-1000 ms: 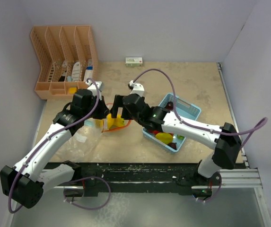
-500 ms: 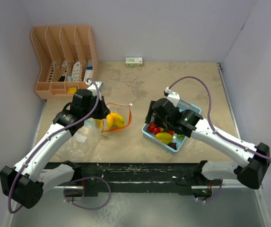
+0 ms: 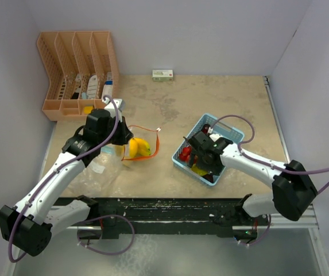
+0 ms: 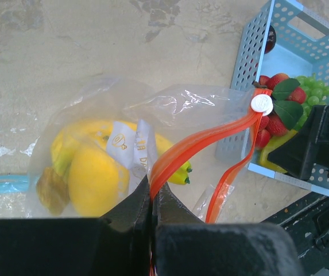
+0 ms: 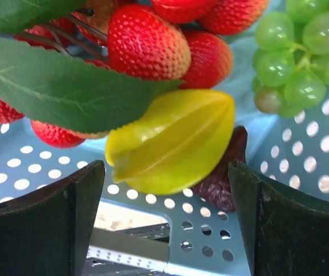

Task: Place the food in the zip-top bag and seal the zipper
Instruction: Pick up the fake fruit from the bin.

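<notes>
A clear zip-top bag with an orange zipper lies left of centre, holding yellow toy fruit. My left gripper is shut on the zipper strip and holds the bag mouth open. My right gripper is open inside the light-blue basket, its fingers either side of a yellow star fruit. Red strawberries with a green leaf, green grapes and a dark purple piece lie around it.
An orange desk organiser stands at the back left. A small white box lies at the back wall. Walls close the left, back and right sides.
My right arm has drawn back from the bag to the basket and lowered its open gripper over the star fruit. The left gripper kept hold of the bag.
</notes>
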